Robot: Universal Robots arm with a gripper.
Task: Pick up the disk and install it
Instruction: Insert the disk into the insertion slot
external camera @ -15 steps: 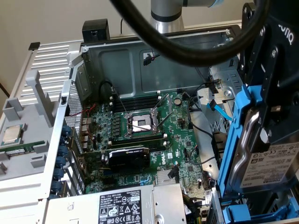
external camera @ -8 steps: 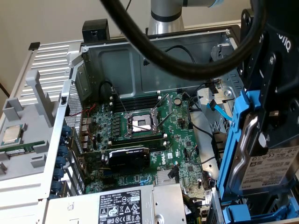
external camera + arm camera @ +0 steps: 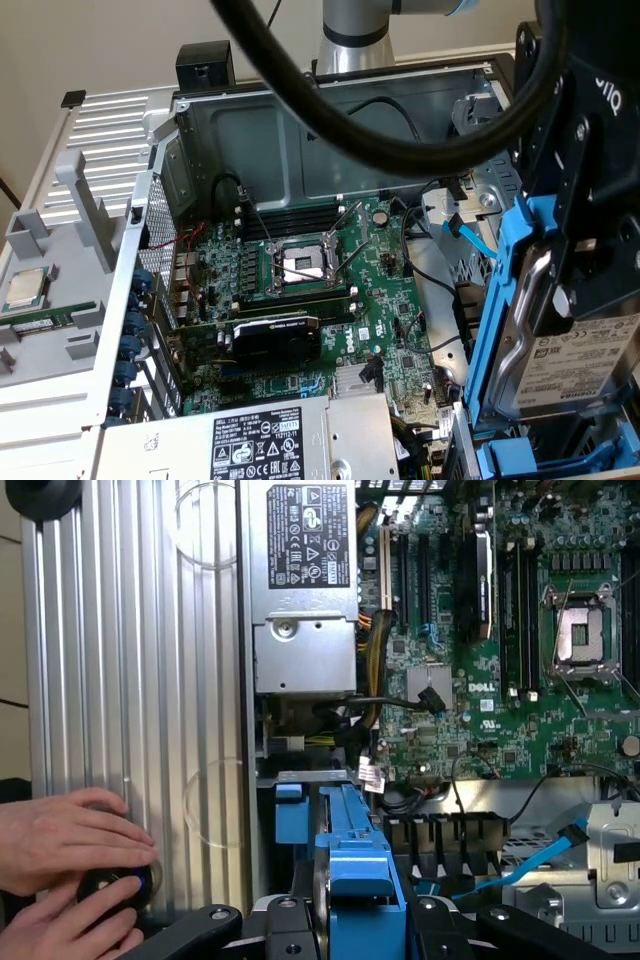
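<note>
1 gripper (image 3: 358, 932) pinches disk (image 3: 578, 365) by blue carrier; disk on edge, long axis approx vertical, hanging straight below gripper at exterior view's right, over drive-bay side of PC case (image 3: 250, 130), beside motherboard (image 3: 390, 300).

A plain cream wall (image 3: 110, 40) runs behind the scene in the exterior view, bare and evenly lit (the light on it is soft and flat). On the exterior view's left lies a ribbed grey metal panel (image 3: 105, 125), its grooves catching diffuse light. In the wrist view such ribbing borders a pale beige surface (image 3: 10, 620) crossed by thin dark seams.
</note>
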